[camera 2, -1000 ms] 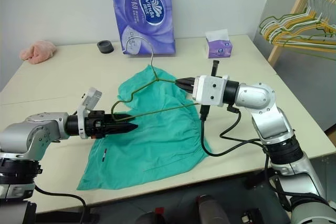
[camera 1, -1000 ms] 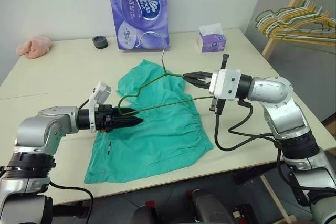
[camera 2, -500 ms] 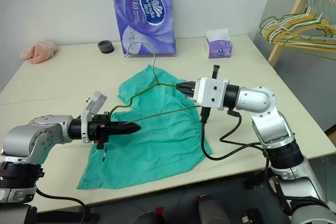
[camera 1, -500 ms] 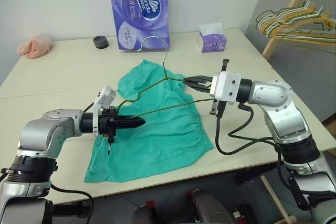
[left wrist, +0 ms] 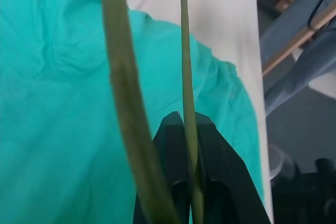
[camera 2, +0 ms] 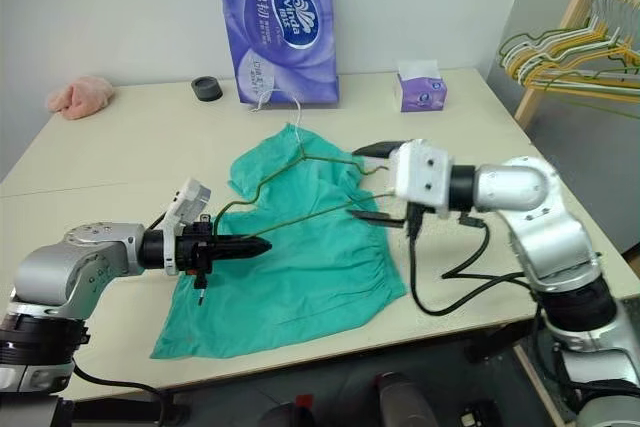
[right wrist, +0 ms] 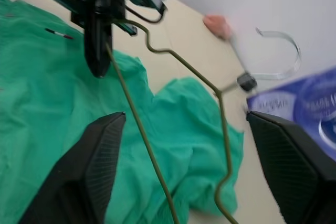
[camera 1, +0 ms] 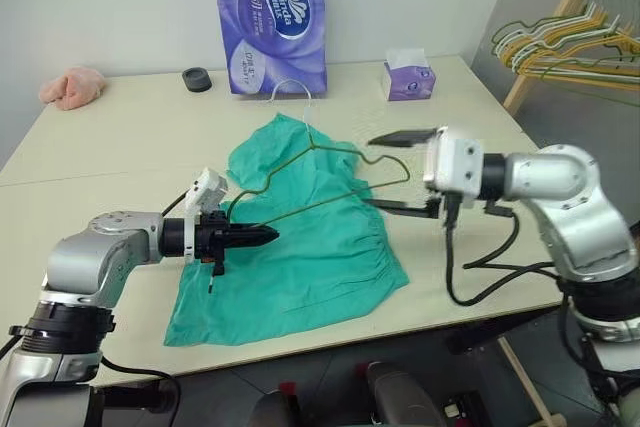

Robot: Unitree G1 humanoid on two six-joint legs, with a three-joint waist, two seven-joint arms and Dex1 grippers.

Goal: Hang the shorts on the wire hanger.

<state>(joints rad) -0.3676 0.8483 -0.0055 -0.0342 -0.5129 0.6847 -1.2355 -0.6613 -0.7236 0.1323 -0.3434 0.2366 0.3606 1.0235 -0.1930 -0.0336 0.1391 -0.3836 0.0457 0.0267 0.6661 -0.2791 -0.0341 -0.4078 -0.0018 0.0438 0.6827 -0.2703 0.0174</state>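
Left gripper (camera 1: 268,236) at lower left of frame has its jaws closed on the bottom wire of the wire hanger (camera 1: 330,169); the wrist view shows the thin wire pinched right between the black fingers (left wrist: 215,156). Right gripper (camera 1: 395,171) at centre right has jaws spread wide, one above and one below the hanger's right shoulder bend, not touching it as far as I can tell. So the hanger is carried by the left alone, tilted, hook (camera 1: 290,88) pointing toward the purple tissue pack (camera 1: 268,17) at top centre. The shorts (camera 1: 300,237) lie flat mid-bench (camera 1: 120,157), waistband toward the right gripper, hanger hovering over their upper half. My read: the step is a hand-over, freeing the right to re-grasp the hanger. To do it well, keep the left pinch firm, since thin wire will pivot in a single-point grip; hold the hanger low and steady. Then the right should take hold of the hanger's free end again. Risk: the free end swinging and snagging cloth.
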